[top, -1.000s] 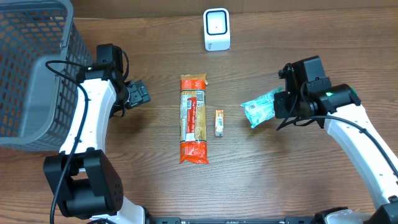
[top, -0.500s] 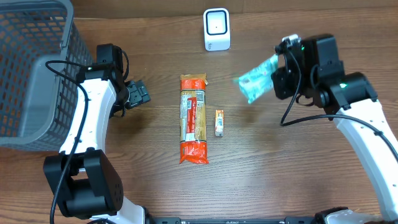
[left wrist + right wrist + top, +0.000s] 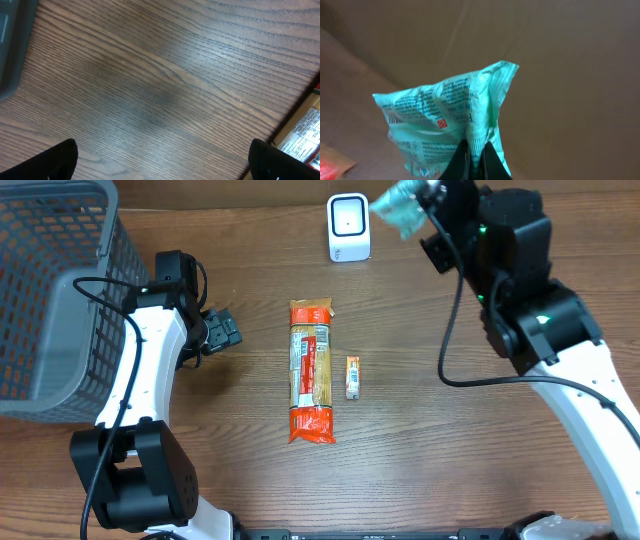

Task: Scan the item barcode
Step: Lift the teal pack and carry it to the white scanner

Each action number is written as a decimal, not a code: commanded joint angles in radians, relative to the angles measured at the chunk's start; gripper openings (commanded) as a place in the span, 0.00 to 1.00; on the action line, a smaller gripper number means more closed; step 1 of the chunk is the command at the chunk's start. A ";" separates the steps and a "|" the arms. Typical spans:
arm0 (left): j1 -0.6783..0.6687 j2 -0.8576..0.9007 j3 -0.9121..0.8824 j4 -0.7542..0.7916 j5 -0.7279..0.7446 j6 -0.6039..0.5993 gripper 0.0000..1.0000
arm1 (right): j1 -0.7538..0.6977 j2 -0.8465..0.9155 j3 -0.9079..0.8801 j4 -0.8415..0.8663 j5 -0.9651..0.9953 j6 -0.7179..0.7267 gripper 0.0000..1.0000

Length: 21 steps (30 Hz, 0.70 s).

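The right tool [image 3: 474,157] is clamping the edge of the green packet [image 3: 394,208], its jaws closed on the crimped seam. It is holding the packet raised at the far edge of the bench [image 3: 430,450], just right of the white scanner [image 3: 348,227]. The left tool [image 3: 224,330] is hanging wide open and empty over bare wood, between the grey basket [image 3: 50,300] and the pasta pack [image 3: 311,370]. A small sachet [image 3: 352,377] is lying just right of the pasta.
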 commanded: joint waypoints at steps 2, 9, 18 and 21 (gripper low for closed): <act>-0.002 -0.002 0.008 0.002 -0.009 0.012 1.00 | 0.027 0.096 0.025 0.123 0.137 -0.219 0.03; -0.002 -0.002 0.008 0.002 -0.009 0.012 1.00 | 0.066 0.269 0.025 0.425 0.237 -0.308 0.03; -0.002 -0.002 0.008 0.002 -0.009 0.012 1.00 | 0.103 0.509 0.025 0.756 0.281 -0.428 0.04; -0.002 -0.002 0.008 0.002 -0.009 0.012 1.00 | 0.114 0.590 0.025 0.926 0.305 -0.517 0.04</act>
